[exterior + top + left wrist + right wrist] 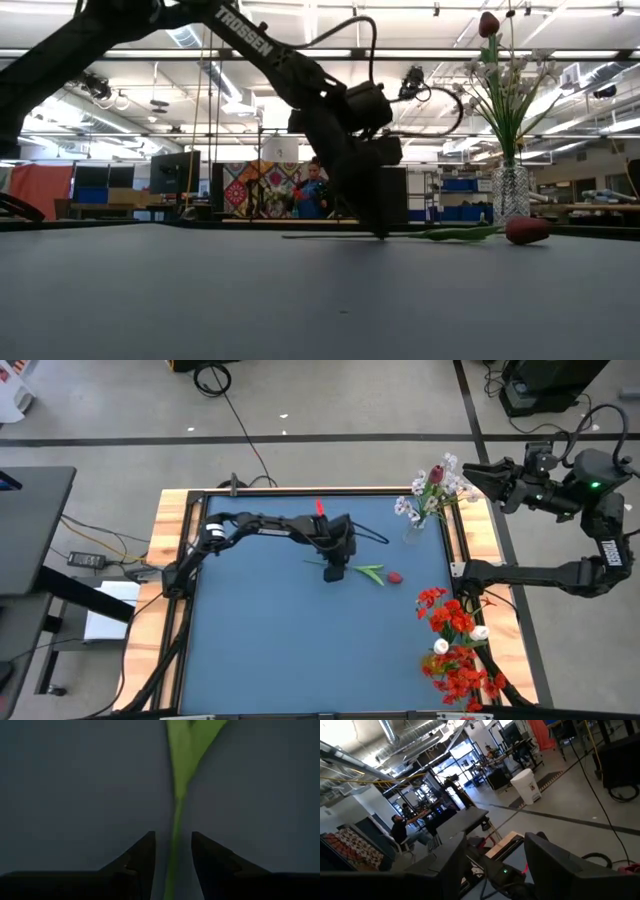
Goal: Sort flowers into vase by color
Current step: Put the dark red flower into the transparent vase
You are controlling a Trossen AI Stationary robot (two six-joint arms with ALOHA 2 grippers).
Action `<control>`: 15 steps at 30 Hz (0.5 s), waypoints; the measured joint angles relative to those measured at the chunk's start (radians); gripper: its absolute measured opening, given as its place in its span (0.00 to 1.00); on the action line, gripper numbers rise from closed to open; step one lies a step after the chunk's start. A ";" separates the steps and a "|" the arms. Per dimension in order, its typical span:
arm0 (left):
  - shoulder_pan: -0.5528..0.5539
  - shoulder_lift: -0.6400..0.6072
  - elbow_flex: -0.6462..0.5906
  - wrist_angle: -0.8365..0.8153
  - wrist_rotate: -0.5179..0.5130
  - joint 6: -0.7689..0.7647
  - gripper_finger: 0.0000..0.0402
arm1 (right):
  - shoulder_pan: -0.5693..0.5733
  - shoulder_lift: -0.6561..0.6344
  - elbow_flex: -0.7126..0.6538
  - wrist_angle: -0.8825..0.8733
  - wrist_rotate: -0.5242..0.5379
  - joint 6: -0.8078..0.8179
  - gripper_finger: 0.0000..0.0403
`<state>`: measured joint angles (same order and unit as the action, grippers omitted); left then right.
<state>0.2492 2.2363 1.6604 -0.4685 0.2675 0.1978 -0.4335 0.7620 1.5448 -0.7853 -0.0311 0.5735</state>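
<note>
A flower with a dark red bud point(395, 576) point(527, 231) lies flat on the blue table, its green stem and leaves point(370, 571) pointing toward the table's left. My left gripper point(334, 572) point(381, 233) point(173, 840) points down at the table, open. Its fingers stand on either side of the thin stem point(175, 820) with a gap on both sides. A clear glass vase point(415, 528) point(510, 195) at the far right holds white blossoms and one dark red bud point(437, 477). My right gripper point(468, 470) point(495, 850) waits open, up beside the far right corner.
A heap of bright red blooms with a few white buds point(455, 650) lies at the table's near right corner. Wooden rails point(170, 540) border the table. A person point(315, 190) stands in the room beyond the far edge. Bare blue surface point(260, 650) spreads over the near left.
</note>
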 joint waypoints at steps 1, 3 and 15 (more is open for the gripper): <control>0.000 0.007 0.000 -0.005 -0.010 0.000 0.33 | 0.000 0.000 0.000 0.000 0.000 0.000 0.52; 0.000 0.018 0.003 -0.007 -0.038 0.000 0.33 | 0.000 0.000 0.000 0.000 -0.005 0.000 0.52; -0.007 0.016 0.005 -0.028 -0.097 -0.050 0.03 | 0.000 0.005 0.000 -0.003 -0.023 0.004 0.51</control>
<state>0.2417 2.2524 1.6652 -0.4969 0.1707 0.1476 -0.4335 0.7666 1.5448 -0.7879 -0.0540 0.5774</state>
